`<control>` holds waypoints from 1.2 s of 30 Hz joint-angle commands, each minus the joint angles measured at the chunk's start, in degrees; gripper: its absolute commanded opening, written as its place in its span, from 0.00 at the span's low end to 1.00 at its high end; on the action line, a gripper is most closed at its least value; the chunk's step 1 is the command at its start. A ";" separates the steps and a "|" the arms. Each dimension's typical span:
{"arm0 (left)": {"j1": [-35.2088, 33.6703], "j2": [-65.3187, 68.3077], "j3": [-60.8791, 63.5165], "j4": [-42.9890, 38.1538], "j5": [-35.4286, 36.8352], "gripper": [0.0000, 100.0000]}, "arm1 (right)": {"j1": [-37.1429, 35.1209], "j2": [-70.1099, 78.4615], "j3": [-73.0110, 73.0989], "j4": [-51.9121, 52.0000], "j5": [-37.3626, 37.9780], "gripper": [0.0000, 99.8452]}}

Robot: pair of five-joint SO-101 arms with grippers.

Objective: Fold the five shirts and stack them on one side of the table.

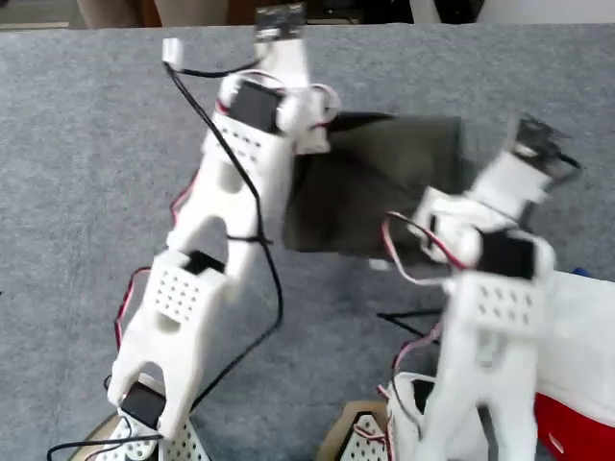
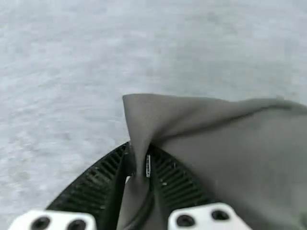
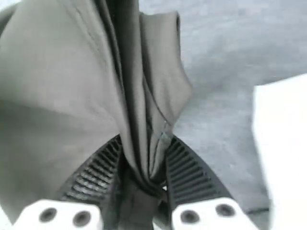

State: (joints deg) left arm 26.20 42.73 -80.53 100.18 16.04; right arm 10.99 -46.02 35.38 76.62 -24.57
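left claw (image 2: 142,167) pinching grey shirt (image 2: 230,143), grey table (image 2: 72,62)

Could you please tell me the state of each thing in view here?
Grey shirt: gripped at two spots, bunched at each.
Left end effector: shut on the grey shirt.
Right end effector: shut on the grey shirt.
White shirt: lying on the table, untouched.
Red cloth: lying beside the white shirt, untouched.

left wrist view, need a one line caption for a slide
Left claw shut on a fold of the dark shirt, grey table beyond.
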 commanded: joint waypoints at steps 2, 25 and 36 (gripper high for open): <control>11.87 -8.92 -2.55 0.62 0.18 0.02 | 12.00 -12.62 -1.36 7.03 4.13 0.00; 39.21 -10.33 9.76 -25.67 5.36 0.02 | 61.23 -28.44 1.98 11.96 14.42 0.00; 39.12 -10.24 9.85 -27.43 5.71 0.02 | 63.43 -28.44 7.43 6.33 14.68 0.00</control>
State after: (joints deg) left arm 64.35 36.04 -70.42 74.07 21.41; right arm 73.14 -74.42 41.98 85.05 -10.33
